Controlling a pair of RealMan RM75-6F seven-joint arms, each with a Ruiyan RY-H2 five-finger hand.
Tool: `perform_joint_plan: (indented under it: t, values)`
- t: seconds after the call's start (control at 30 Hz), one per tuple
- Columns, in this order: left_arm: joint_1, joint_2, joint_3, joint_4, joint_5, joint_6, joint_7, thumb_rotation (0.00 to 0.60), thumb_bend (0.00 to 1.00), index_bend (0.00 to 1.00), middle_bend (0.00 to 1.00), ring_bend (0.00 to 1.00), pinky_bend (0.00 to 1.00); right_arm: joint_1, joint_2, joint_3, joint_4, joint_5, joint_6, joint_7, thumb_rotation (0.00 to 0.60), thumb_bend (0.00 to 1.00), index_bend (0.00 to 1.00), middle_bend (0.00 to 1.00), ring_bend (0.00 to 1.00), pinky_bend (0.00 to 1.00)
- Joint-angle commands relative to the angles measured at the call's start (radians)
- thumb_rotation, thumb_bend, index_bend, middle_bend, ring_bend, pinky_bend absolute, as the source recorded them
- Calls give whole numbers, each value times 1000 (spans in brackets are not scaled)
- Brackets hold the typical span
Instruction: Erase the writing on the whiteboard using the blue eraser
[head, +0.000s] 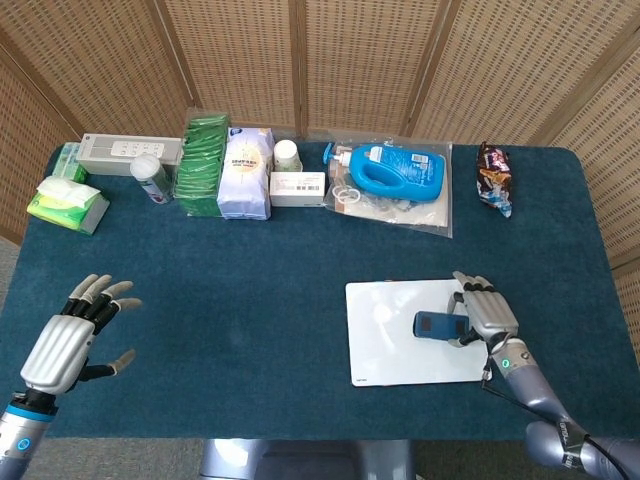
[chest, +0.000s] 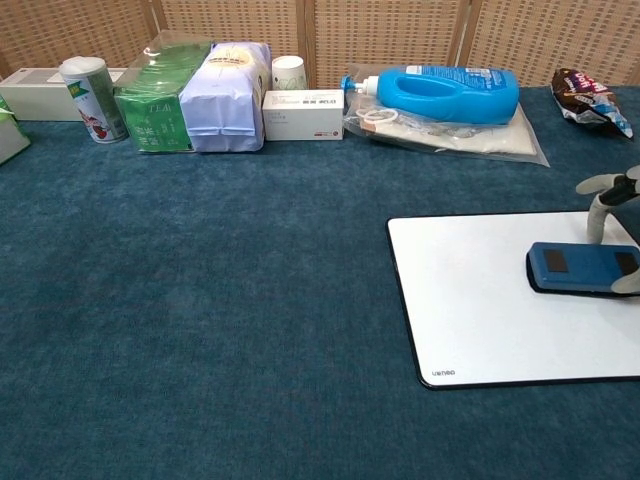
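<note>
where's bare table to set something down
Widest free patch: the table between the back row and the front edge, from the left hand across to the whiteboard. A smaller one lies between the board and the detergent bottle. The back row is crowded. The right hand holds the eraser on the board.

The right hand (head: 485, 312) grips the blue eraser (head: 436, 325) flat on the whiteboard (head: 385, 330), near its right edge; the left hand (head: 72, 335) hovers open-fingered, well apart
</note>
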Motion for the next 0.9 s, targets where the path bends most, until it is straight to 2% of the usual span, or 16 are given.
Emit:
perform_joint_plan:
  t: [0.03,0.9]
  values:
    - [0,-1,1,0,1,1,0,600,294,261,175,11,0,-1,0,0,-1,-3,-3,1,600,152,564,55,0,0]
    - [24,7,12,38,4,32,-54,600,295,261,175,10,0,69,-83,30,7,29,-36,-82,600,148,565,54,0,0]
